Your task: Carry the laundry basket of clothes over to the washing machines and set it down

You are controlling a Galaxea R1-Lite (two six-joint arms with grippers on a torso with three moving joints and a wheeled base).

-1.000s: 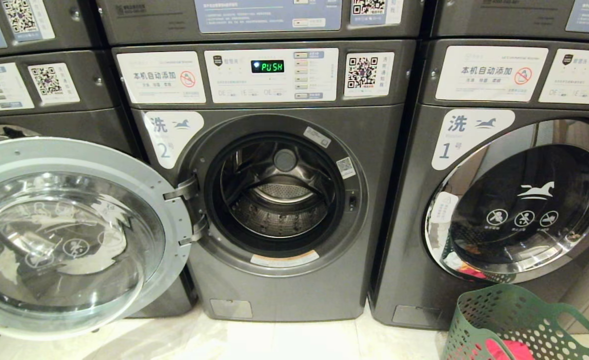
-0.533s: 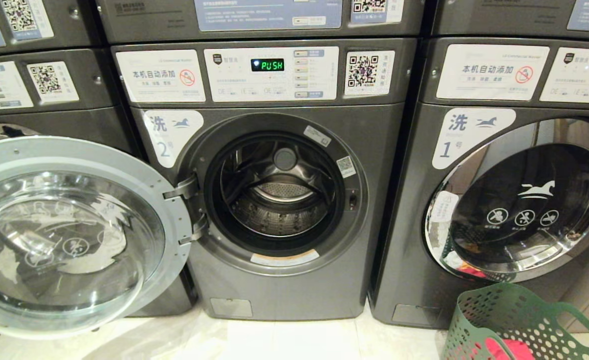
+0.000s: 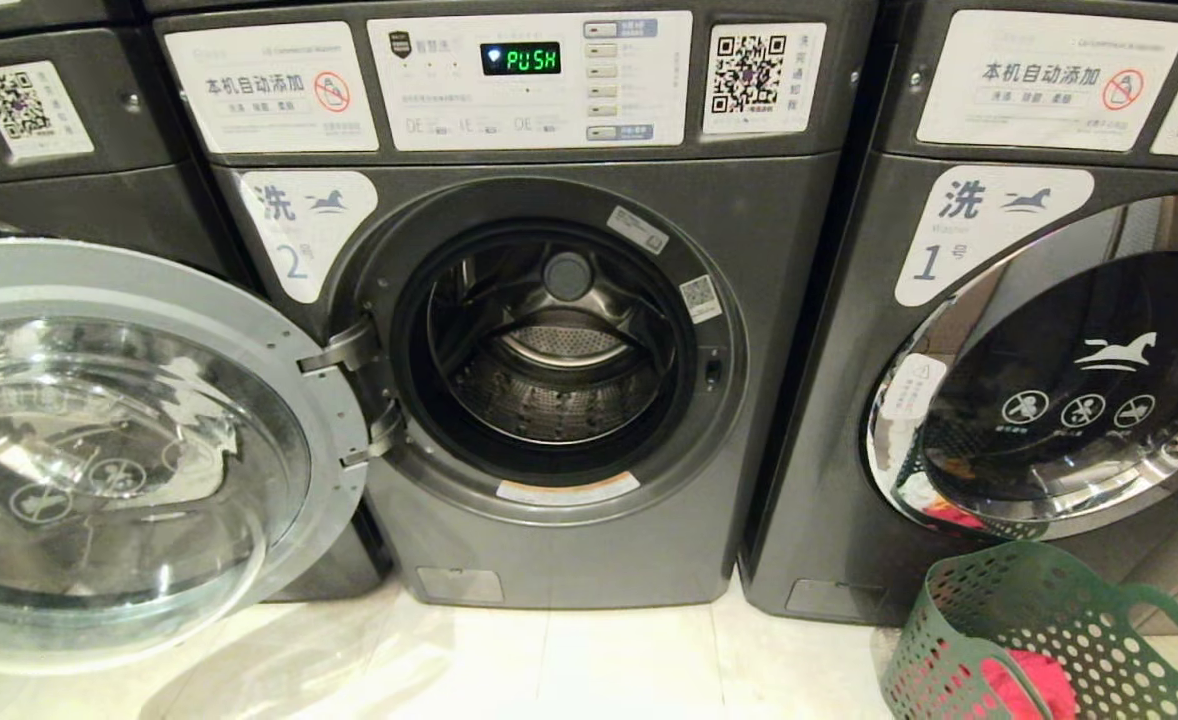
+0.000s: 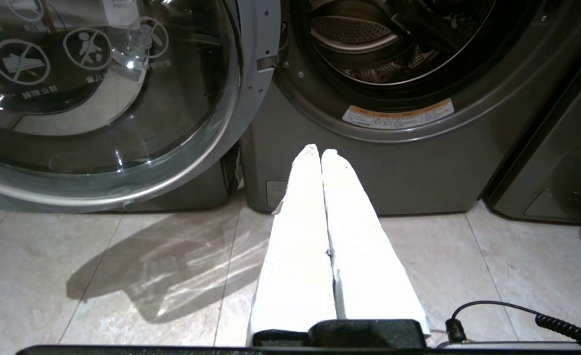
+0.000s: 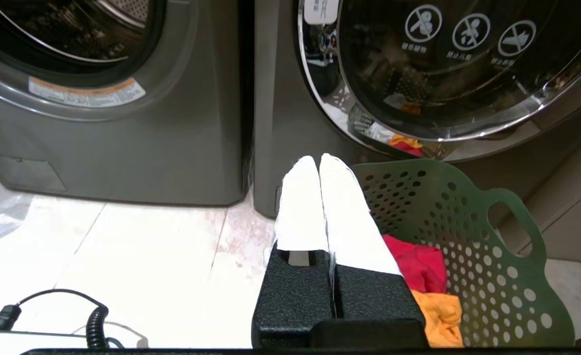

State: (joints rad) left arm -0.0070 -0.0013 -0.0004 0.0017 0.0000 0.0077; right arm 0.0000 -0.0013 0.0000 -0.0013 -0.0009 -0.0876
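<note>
The dark green, hole-pierced laundry basket (image 3: 1039, 640) stands on the floor before the right washing machine (image 3: 1009, 330), its lower part cut off, holding red and orange clothes (image 5: 426, 276). Left gripper (image 4: 320, 153) and right gripper (image 5: 318, 160) fingers are pressed together, holding nothing

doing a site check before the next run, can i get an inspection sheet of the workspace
surface: pale tiled floor, glare patches.
job's things: laundry basket stands on the floor before the right washing machine; red and orange clothes inside.
clutter: nothing seen.
end effectors: left end effector shut, empty, above the floor; right end effector shut, empty, beside the basket.
cables: coiled black cable at the left wrist, another at the right.
surroundings: middle washing machine, door swung open, display reads PUSH.
</note>
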